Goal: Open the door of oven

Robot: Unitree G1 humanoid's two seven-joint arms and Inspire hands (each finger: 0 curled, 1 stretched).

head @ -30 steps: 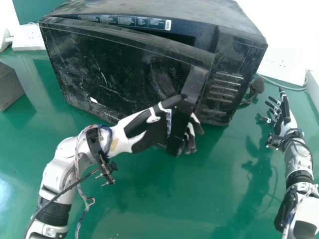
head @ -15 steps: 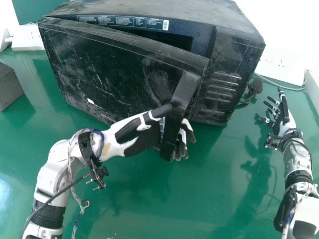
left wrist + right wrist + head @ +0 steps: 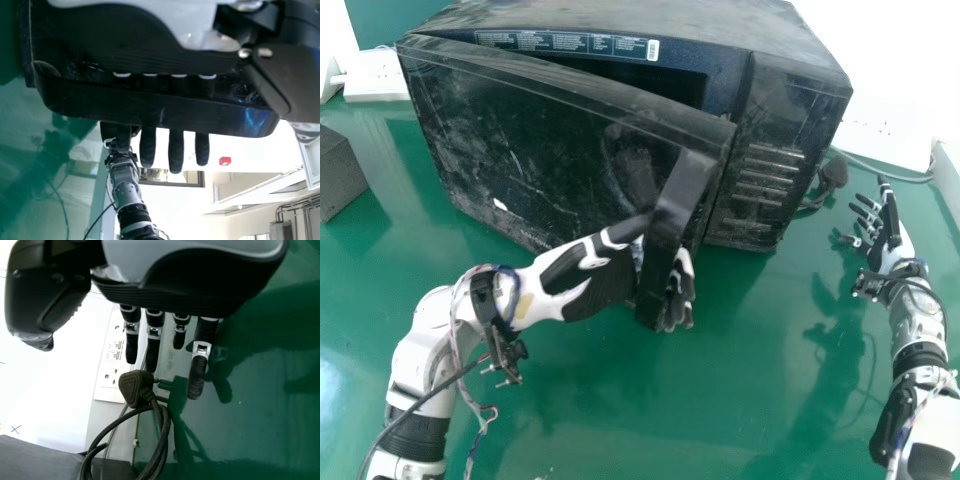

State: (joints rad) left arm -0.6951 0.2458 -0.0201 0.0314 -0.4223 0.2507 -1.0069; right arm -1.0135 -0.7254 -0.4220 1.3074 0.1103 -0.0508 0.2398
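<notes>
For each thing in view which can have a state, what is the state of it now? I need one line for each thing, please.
Oven door: partly open, its handle side away from the oven body.
Door handle: held, between the thumb and fingers of the left hand.
Left hand: closed round the handle.
Right hand: open, idle over the table.
Black plug: unplugged, its pins exposed.

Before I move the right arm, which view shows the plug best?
Right wrist view: the plug is close up, with body, prongs and cable in sight. The head view shows it small and dark, between the oven and the right hand, prongs hard to make out.
</notes>
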